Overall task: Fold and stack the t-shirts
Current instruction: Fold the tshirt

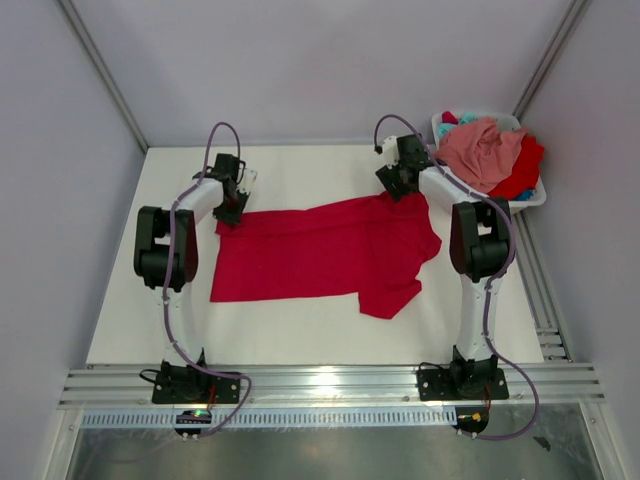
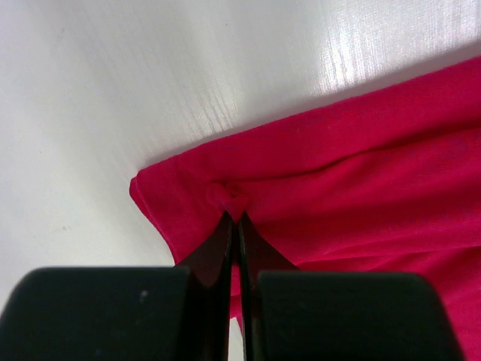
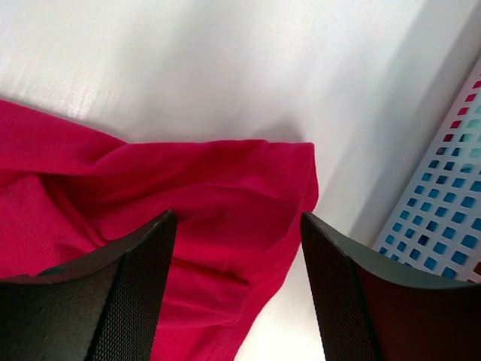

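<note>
1. Left gripper is pinching the red t-shirt at its 10 o'clock corner, probably anchoring it for flattening.
2. Right gripper is hovering, jaws apart, over the 1 o'clock corner, probably lining up a grab.
3. Other t-shirts are sitting in the basket, table's 2 o'clock.

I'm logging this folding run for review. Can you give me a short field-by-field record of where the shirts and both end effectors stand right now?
red t-shirt: spread wide across the table, rumpled toward its right end
left end effector: shut, pinching the shirt's far left corner
right end effector: open, above the shirt's far right corner, gripping nothing
salmon t-shirt: heaped on top in the basket, far right
stack: none started on the table
</note>
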Robot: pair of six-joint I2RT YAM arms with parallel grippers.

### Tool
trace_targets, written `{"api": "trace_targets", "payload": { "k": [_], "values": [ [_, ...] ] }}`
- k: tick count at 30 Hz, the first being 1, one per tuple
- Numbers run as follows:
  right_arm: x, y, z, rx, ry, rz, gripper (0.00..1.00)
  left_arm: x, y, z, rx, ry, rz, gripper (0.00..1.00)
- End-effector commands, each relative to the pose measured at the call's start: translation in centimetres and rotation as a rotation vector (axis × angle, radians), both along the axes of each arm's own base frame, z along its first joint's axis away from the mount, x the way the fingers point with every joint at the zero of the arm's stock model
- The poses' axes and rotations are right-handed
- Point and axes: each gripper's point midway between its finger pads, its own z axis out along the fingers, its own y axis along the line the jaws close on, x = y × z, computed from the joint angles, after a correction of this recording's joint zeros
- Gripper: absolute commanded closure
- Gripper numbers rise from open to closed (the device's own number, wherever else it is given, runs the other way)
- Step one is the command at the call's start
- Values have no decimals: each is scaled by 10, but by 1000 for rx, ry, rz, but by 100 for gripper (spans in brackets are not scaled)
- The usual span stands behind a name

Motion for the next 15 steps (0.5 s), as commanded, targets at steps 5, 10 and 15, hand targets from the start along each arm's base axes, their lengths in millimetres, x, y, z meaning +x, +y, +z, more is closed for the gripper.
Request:
{"api": "trace_targets", "payload": {
  "k": [5,10,15],
  "values": [
    [9,3,6,1,-31,-1,34,4,-3,-2,-19,-18,-3,100],
    [8,4,5,2,-26,0,40,3,-4,-2,-20,-16,-3,100],
    [8,4,5,2,-26,2,72,3,-4,-3,-21,-16,-4,100]
  ]
}}
